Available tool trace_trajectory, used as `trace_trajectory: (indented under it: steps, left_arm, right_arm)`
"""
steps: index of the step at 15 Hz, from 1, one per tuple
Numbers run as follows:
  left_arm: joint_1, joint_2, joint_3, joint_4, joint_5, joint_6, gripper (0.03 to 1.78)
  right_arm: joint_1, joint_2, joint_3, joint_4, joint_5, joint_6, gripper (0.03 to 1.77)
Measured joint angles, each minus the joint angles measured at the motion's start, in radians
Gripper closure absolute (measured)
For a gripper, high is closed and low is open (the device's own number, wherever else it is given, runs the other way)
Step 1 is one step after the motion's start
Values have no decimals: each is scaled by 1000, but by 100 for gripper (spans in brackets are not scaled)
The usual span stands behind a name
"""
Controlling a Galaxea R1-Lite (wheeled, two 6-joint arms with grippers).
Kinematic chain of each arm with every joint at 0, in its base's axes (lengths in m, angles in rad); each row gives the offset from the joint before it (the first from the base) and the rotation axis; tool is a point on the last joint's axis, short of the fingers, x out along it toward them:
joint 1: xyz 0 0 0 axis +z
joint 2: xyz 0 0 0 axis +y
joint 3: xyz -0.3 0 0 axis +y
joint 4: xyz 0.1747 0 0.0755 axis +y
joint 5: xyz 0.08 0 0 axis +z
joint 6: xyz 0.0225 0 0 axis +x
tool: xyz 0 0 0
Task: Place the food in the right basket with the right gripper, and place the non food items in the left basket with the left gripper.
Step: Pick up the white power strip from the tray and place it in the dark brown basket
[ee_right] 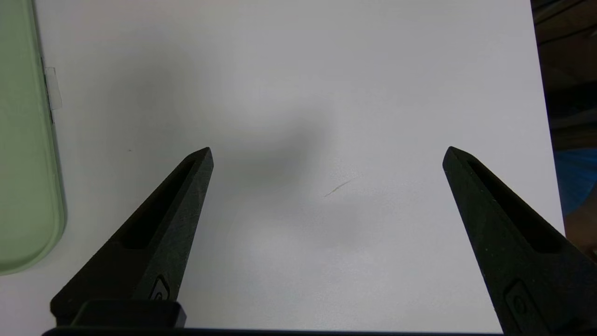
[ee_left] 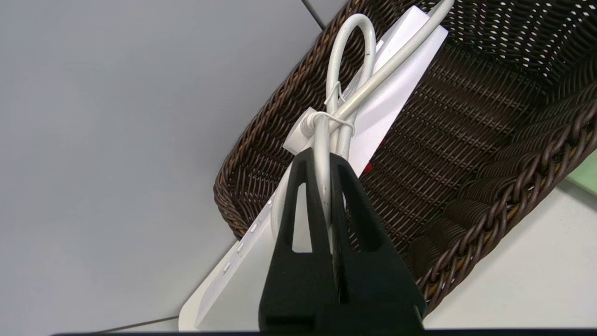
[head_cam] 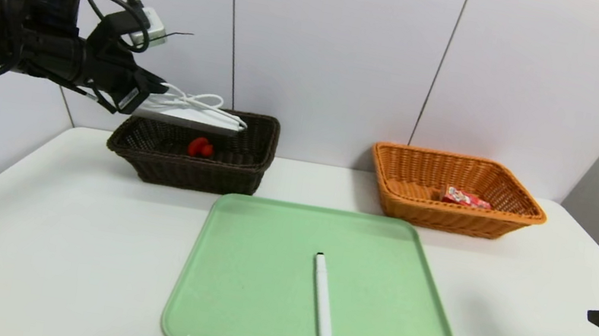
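My left gripper (ee_left: 326, 196), reaching slanted down over the dark brown basket (head_cam: 251, 169): clamped on the cord of the power strip (head_cam: 187, 116), long axis crosswise above the basket. My right gripper (ee_right: 326, 154): parked, fingers wide apart, empty.

A tray (head_cam: 257, 281) sits in the middle of the table (head_cam: 52, 249), close to the front edge. A marker (head_cam: 323, 307) lies on the tray, a bit right of its middle, pointing from front to back. Two baskets stand behind the tray, near the back edge by the wall. The left basket (head_cam: 242, 168) is toward the back left corner, and the right basket (head_cam: 408, 200) is toward the back right corner. A small thing (head_cam: 200, 147) lies in the left basket. The power strip (head_cam: 193, 116) hangs over the left basket, held by its cord (ee_left: 347, 100) in the left gripper (head_cam: 151, 85). The snack pouch (head_cam: 464, 198) lies in the right basket. The right gripper (ee_right: 326, 156) is above the table's front right part, right of the tray.
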Motion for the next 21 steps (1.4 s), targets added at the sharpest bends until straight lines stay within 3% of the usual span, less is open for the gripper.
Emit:
trace_trajectory:
  steps: [5,21]
  left_arm:
    - [-2,1,-22,99,-1,36,173]
    - [-64,111,-157,118,43,62,173]
  right_arm:
    - [0,4,1,0,0,0,10]
    - [0,15,0,-1,0,-2,10]
